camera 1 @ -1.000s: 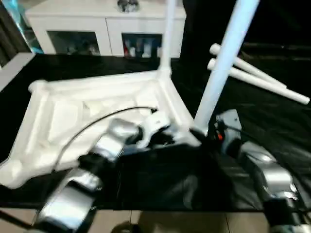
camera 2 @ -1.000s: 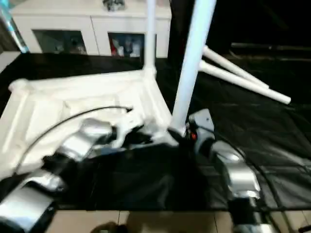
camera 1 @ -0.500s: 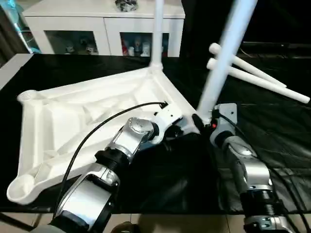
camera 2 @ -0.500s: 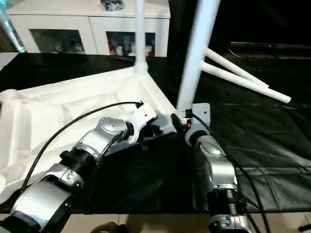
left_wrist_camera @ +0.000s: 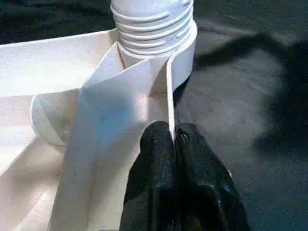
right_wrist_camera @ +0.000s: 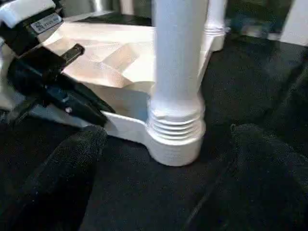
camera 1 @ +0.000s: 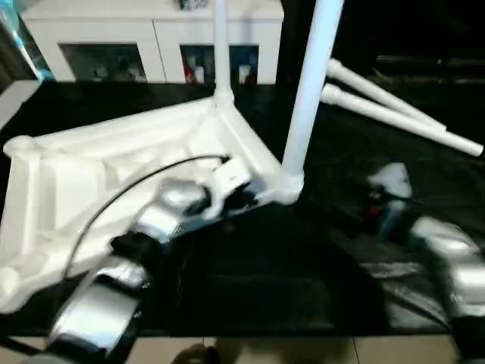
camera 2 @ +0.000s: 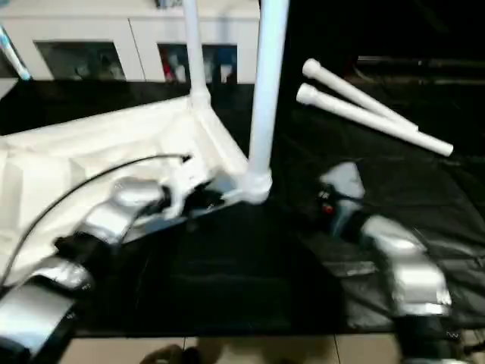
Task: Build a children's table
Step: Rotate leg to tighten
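Note:
The children's table top (camera 1: pixel 91 167) lies upside down, ribbed side up, on the black sheet. One white leg (camera 1: pixel 220 45) stands in its far corner socket. A second leg (camera 1: pixel 311 83) stands upright in the near right socket (right_wrist_camera: pixel 175 139), its thread partly showing. Two loose legs (camera 1: pixel 402 114) lie at the back right. My left gripper (camera 1: pixel 246 199) is shut on the top's thin rim (left_wrist_camera: pixel 169 96) right beside that socket. My right gripper (right_wrist_camera: pixel 168 131) stands open, a short way right of the leg, with one finger (right_wrist_camera: pixel 62 168) to each side and touching nothing.
A white cabinet with glass doors (camera 1: pixel 114 30) stands behind the table. The black sheet (camera 1: pixel 303 273) covers the work surface up to its front edge, where a strip of pale floor shows. A black cable (camera 1: pixel 114 205) runs along my left forearm.
My right gripper has opened, let go of the near leg and drawn back to the right. The leg stays standing in its socket. My left gripper keeps its hold on the rim.

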